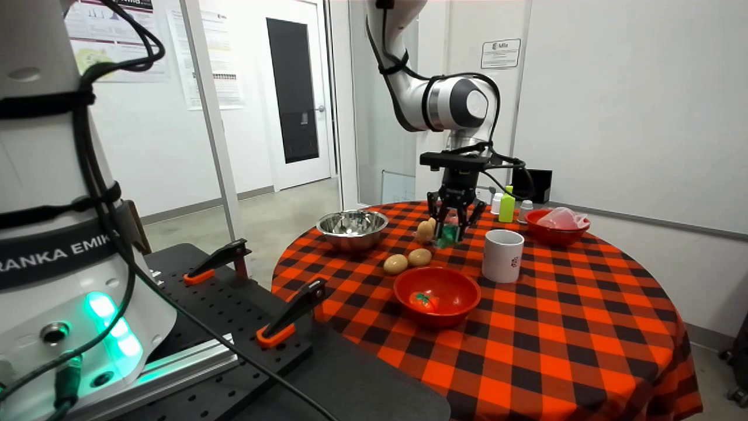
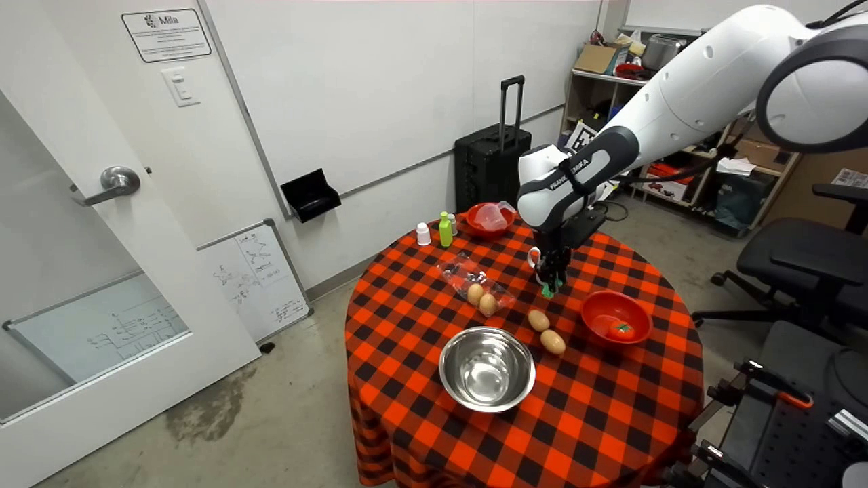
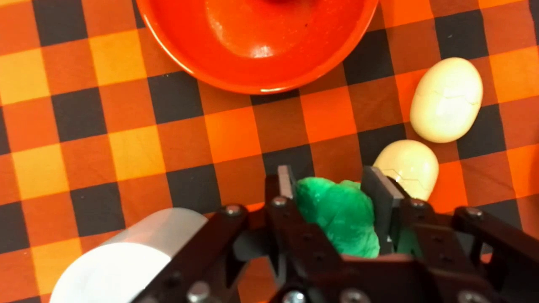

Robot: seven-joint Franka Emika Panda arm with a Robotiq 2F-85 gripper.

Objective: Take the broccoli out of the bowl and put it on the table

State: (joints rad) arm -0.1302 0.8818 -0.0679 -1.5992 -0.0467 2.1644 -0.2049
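The small, knobbly, bright green broccoli [image 3: 339,219] is already outside the shallow, round red bowl [image 1: 459,289], pinched between the fingers [image 3: 381,198] of the black, jointed gripper [image 3: 331,185]. Only lowering and releasing it on the round, red-and-black-checked table [image 1: 584,339] seems left (it is still held above it).

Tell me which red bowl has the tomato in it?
The red bowl beside two eggs: the tomato lies inside. The other red bowl, near the green bottle, holds something pinkish instead.

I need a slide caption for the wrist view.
Broccoli in the gripper, clear of the red bowl, flanked by two eggs and a white mug.
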